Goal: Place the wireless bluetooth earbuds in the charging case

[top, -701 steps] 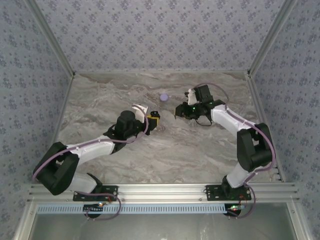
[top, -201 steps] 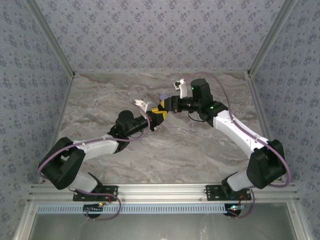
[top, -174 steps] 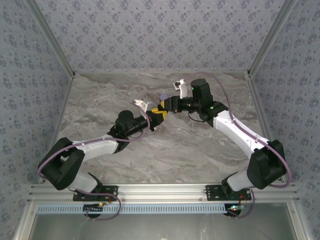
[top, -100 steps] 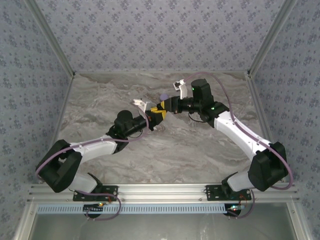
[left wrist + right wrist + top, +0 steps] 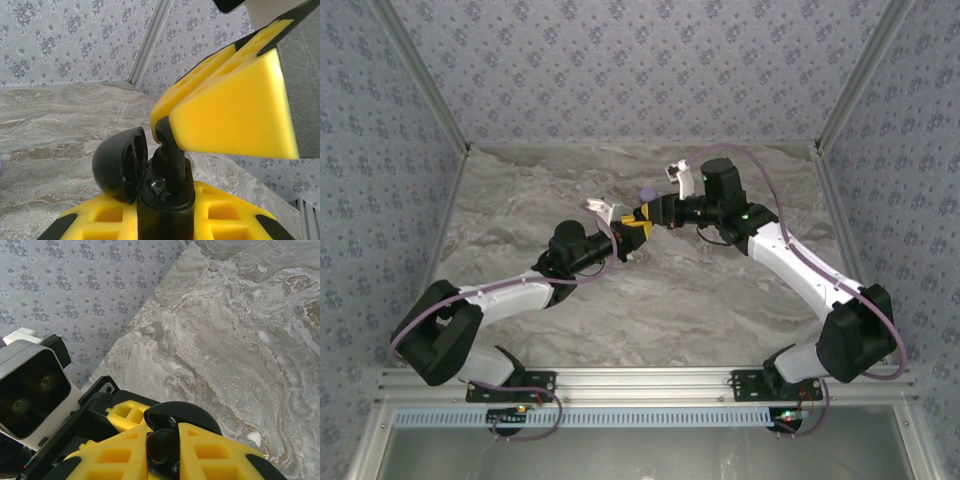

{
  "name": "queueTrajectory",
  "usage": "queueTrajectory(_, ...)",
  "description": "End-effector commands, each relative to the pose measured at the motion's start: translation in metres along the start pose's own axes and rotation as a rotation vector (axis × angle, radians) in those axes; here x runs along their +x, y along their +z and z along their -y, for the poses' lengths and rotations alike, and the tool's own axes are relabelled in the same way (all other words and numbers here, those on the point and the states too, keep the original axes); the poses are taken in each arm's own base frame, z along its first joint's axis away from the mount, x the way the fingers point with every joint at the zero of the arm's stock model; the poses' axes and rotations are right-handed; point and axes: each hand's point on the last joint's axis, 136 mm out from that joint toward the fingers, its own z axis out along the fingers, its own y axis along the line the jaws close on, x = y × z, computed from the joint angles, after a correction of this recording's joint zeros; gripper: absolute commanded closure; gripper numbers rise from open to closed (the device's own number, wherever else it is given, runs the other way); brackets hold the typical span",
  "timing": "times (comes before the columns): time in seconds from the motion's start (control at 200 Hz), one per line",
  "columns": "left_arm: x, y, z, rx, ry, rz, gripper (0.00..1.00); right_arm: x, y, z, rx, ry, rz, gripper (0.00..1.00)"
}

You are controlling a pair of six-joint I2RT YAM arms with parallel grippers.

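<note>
The charging case I see is small, black and glossy, not lilac. Its hinged lid stands open to the left. My left gripper is shut on the case body, with a yellow pad on each side. A black earbud is pinched in my right gripper, and its lower end sits down in the open case. In the right wrist view the earbud is between the yellow pads, in front of the lid. From above, the left gripper and the right gripper meet at the middle of the table.
A small round lilac thing lies on the marble table just behind the two grippers. Patterned walls close in the back and both sides. Both arms reach inward from the near rail.
Since the earliest frame both grippers have come together over the middle of the table. In the last second the right gripper has edged slightly left, with both grips unchanged.
</note>
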Motion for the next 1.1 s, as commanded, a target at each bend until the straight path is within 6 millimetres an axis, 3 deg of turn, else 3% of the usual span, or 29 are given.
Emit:
queueTrajectory(0.0,-0.035,-0.003,0.023,0.064,0.053,0.098,0.80,0.007,-0.004,-0.009,0.001,-0.028,-0.039,0.80)
queueTrajectory(0.03,-0.035,-0.002,0.022,0.064,0.054,0.096,0.80,0.010,-0.003,-0.008,0.004,-0.029,-0.049,0.80)
queueTrajectory(0.035,-0.035,-0.002,0.023,0.065,0.055,0.097,0.80,0.001,-0.006,-0.014,-0.003,-0.044,-0.031,0.80)
queueTrajectory(0.055,-0.035,-0.002,0.022,0.064,0.055,0.095,0.80,-0.002,-0.007,-0.016,-0.003,-0.050,-0.027,0.79)
queueTrajectory(0.44,-0.035,-0.002,0.023,0.061,0.078,0.080,0.80,0.001,-0.007,-0.018,0.019,-0.077,-0.057,0.75)
queueTrajectory(1.094,-0.041,-0.006,0.023,0.042,0.095,0.101,0.80,0.005,-0.009,-0.027,0.042,-0.128,-0.092,0.77)
